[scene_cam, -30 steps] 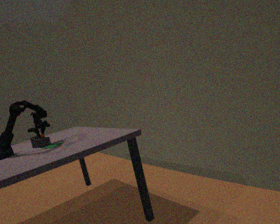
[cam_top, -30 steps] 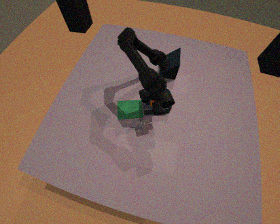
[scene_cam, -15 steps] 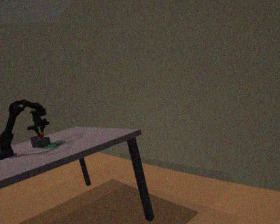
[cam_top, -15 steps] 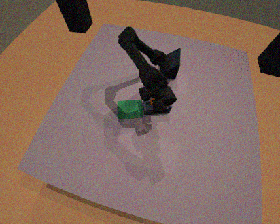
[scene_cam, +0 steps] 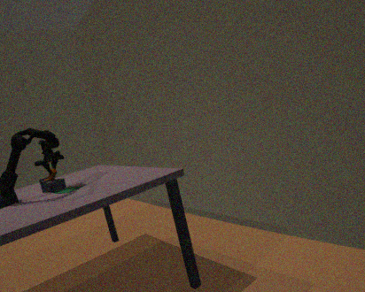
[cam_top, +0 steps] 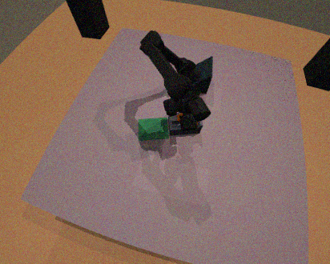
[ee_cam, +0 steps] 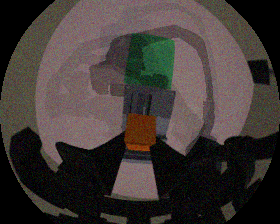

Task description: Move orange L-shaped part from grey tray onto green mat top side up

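Observation:
The orange L-shaped part (cam_top: pixel 178 117) (scene_cam: pixel 52 173) (ee_cam: pixel 140 131) is held between the fingertips of my gripper (scene_cam: pixel 52 170) (ee_cam: pixel 139 135), which is shut on it. In the exterior view the part is tilted and rises above the top of the grey tray (cam_top: pixel 185 133) (scene_cam: pixel 54 186) (ee_cam: pixel 163 103). I cannot tell whether its low end is clear of the pocket. Dark slots of the pocket show beyond the part in the wrist view. The green mat (cam_top: pixel 153 129) (scene_cam: pixel 68 190) (ee_cam: pixel 161 57) lies flat beside the tray with nothing on it.
The pale purple table (cam_top: pixel 237 162) (scene_cam: pixel 134 175) carries the tray, the mat and the arm's dark base (cam_top: pixel 205 75) (scene_cam: pixel 2 196). The arm's shadows fall across the table and partly over the mat. Dark blocky shapes (cam_top: pixel 86 12) (cam_top: pixel 324 64) stand out at the upper corners of the top view.

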Robot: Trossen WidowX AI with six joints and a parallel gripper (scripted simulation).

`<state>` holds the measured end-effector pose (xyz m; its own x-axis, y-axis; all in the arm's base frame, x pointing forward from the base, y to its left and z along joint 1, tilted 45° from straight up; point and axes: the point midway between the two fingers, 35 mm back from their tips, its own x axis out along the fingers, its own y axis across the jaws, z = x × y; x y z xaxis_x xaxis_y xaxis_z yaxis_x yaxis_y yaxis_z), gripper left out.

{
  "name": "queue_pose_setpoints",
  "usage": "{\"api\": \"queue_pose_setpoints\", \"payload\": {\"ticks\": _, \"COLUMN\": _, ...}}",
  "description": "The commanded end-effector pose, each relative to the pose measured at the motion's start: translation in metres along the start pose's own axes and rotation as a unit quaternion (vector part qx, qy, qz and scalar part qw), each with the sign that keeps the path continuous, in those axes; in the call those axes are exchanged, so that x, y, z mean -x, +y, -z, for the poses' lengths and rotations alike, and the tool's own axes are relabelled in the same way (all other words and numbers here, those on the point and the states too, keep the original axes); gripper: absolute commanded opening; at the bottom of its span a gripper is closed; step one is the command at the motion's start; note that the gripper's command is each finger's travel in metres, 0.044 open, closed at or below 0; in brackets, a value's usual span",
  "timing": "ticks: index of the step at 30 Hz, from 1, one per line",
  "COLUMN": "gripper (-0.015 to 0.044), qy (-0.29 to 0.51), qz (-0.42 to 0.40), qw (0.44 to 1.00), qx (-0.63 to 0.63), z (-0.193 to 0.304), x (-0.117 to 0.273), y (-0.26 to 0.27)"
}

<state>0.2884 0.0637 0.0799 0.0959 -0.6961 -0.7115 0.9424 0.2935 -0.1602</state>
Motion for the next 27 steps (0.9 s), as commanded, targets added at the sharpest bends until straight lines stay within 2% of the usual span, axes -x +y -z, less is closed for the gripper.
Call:
{"api": "queue_pose_setpoints", "payload": {"ticks": 1, "gripper": 0.0000, "qy": 0.003, "qz": -0.002, "qw": 1.000, "qx": 0.000, "z": 0.002, "x": 0.009, "y": 0.001}}
{"api": "queue_pose_setpoints", "payload": {"ticks": 27, "gripper": 0.0000, "qy": 0.003, "qz": -0.002, "qw": 1.000, "qx": 0.000, "z": 0.002, "x": 0.043, "y": 0.000}}
